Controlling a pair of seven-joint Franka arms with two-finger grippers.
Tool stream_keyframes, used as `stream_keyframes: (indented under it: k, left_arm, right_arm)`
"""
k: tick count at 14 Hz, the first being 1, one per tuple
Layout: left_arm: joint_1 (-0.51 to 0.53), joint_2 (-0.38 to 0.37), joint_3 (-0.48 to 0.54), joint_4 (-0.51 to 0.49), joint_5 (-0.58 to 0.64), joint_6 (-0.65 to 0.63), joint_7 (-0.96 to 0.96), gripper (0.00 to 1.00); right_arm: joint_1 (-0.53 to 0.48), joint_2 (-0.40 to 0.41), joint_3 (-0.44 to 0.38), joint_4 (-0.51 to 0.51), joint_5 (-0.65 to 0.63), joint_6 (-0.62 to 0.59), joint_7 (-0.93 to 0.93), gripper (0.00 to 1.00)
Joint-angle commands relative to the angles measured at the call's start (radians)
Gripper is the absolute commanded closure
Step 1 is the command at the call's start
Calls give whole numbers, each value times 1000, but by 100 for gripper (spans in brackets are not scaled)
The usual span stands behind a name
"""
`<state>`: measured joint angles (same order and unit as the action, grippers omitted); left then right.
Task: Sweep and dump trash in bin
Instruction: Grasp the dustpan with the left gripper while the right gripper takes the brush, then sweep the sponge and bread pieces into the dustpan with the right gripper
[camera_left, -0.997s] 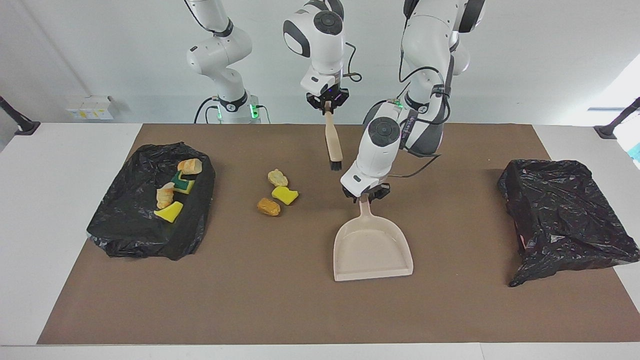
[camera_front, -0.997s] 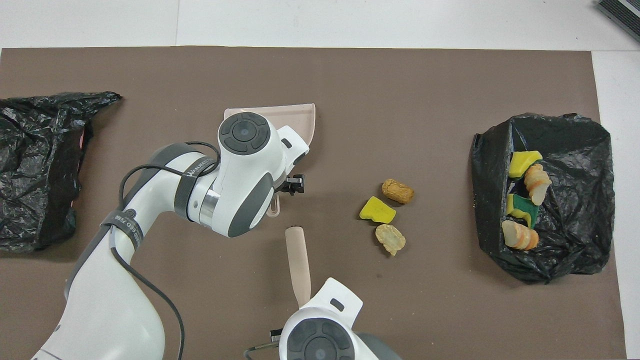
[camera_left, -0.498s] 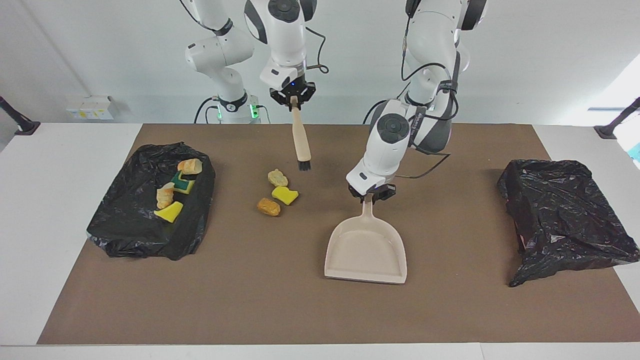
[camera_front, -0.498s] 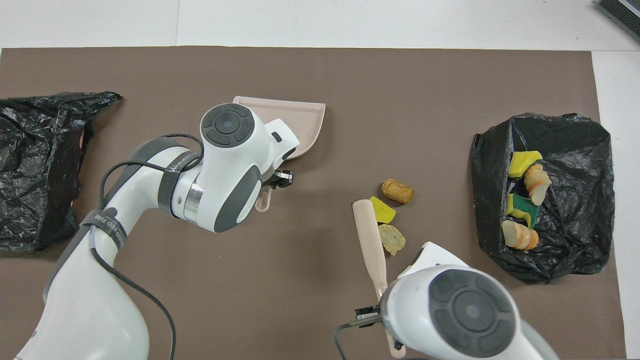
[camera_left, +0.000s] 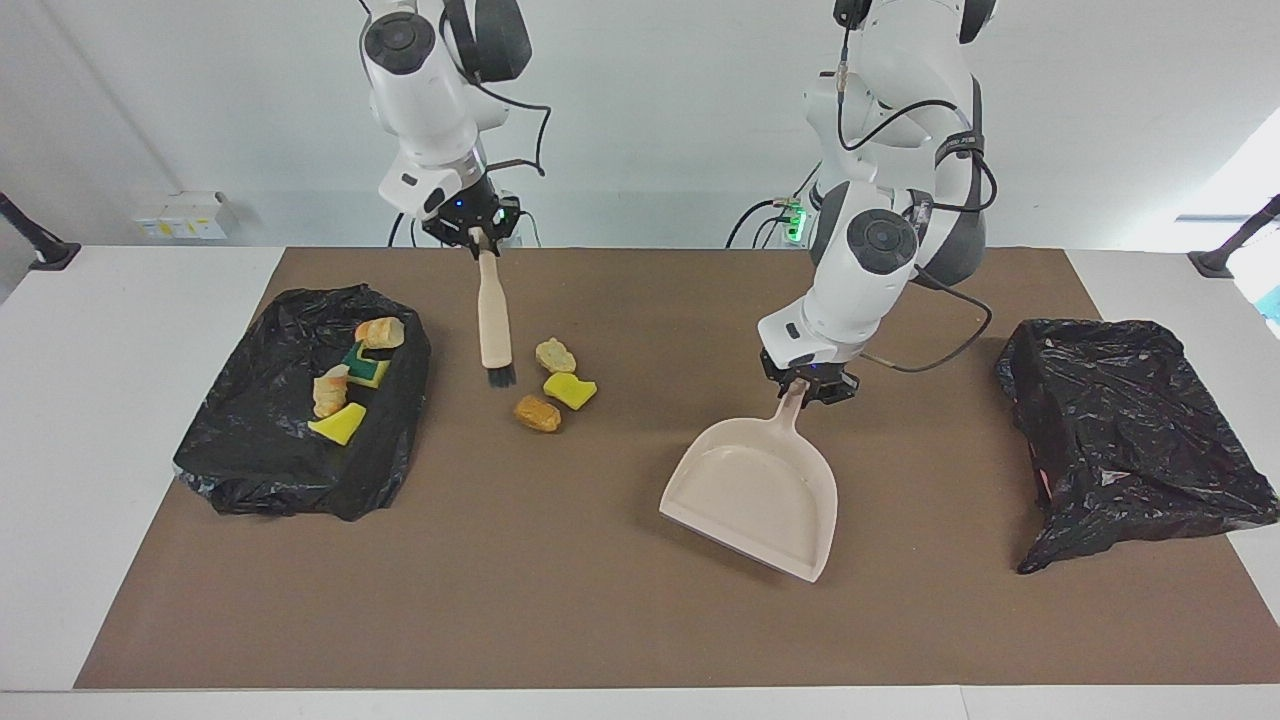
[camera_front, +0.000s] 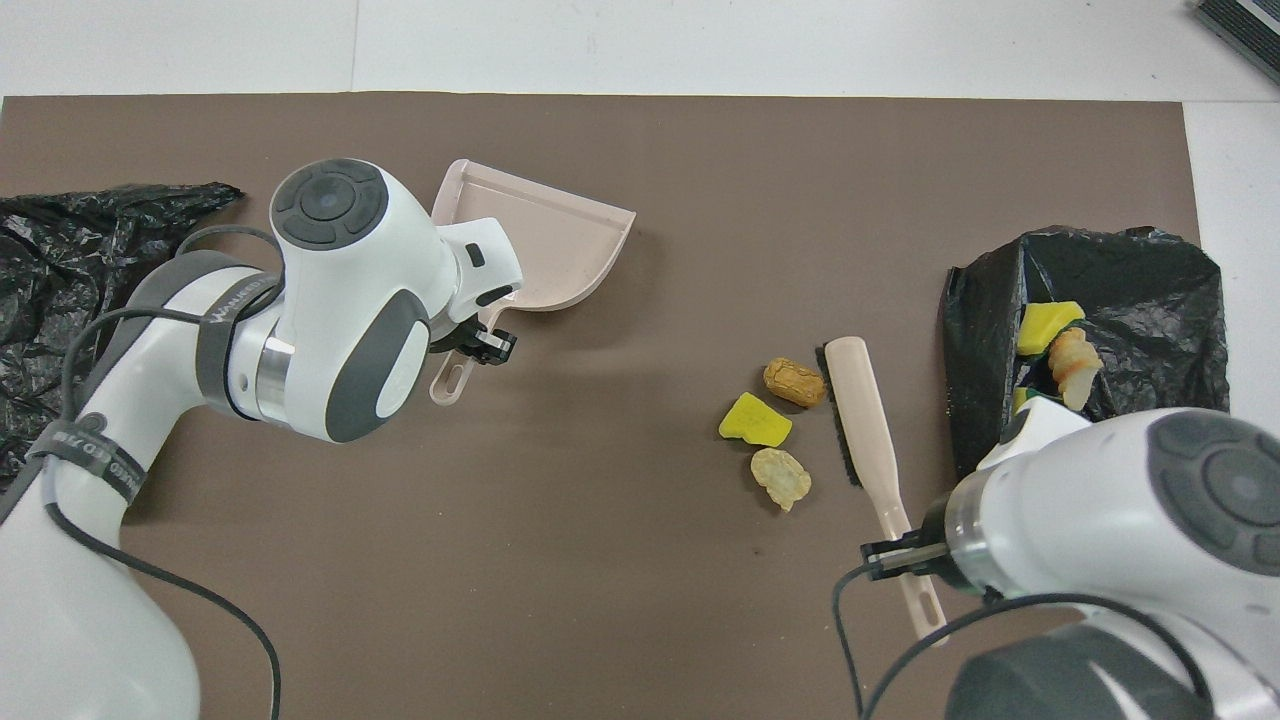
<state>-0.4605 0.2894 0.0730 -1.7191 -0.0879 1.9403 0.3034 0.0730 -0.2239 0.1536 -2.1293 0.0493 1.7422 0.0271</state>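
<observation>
Facing view: the right gripper (camera_left: 478, 240) is clamped on the top of a beige brush (camera_left: 493, 325), which hangs almost upright with its dark bristles down, over the brown mat (camera_left: 600, 620) between the black bag (camera_left: 290, 440) at the right arm's end of the desk (camera_left: 100, 400) and three loose pieces of trash. Those three lie close together on the mat: a cream bread-like lump (camera_left: 555, 354) nearest the robots, a yellow sponge chunk (camera_left: 570, 390) next to it, and an orange-brown piece (camera_left: 537, 413) farthest from the robots. Four more pieces sit in the opening of that bag (camera_front: 1150, 300), among them a yellow wedge (camera_left: 337, 425) and a tan piece (camera_left: 380, 332).

The left gripper (camera_left: 805, 385) is pinched on the handle of a beige dustpan (camera_left: 755, 495). The pan is tilted, its wide mouth turned away from the robots and toward the right arm's end, well apart from the loose trash. In the overhead view the brush (camera_front: 860, 420) lies between the loose lumps and the bag. A second black bag (camera_left: 1130, 430), crumpled, rests at the left arm's end of the mat
</observation>
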Motion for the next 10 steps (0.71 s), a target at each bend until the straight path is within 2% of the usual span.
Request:
stream_keyframes:
  k: [1, 5, 6, 7, 10]
  left_arm:
    - [19, -24, -4, -19, 0, -14, 237, 100]
    - [7, -41, -2, -52, 23, -21, 541, 100]
    - [-4, -53, -6, -63, 92, -23, 609, 100]
    - [-32, -67, -6, -91, 132, -20, 661, 100]
    - [-119, -153, -4, -233, 239, 53, 663, 100]
  right_arm:
    - [8, 83, 18, -73, -112, 113, 3, 100]
    - [8, 100, 20, -144, -123, 149, 29, 100]
    - [20, 100, 21, -173, -121, 164, 52, 100]
    - [48, 95, 21, -185, -109, 178, 68, 100]
    - [99, 86, 21, -219, -65, 187, 112, 100]
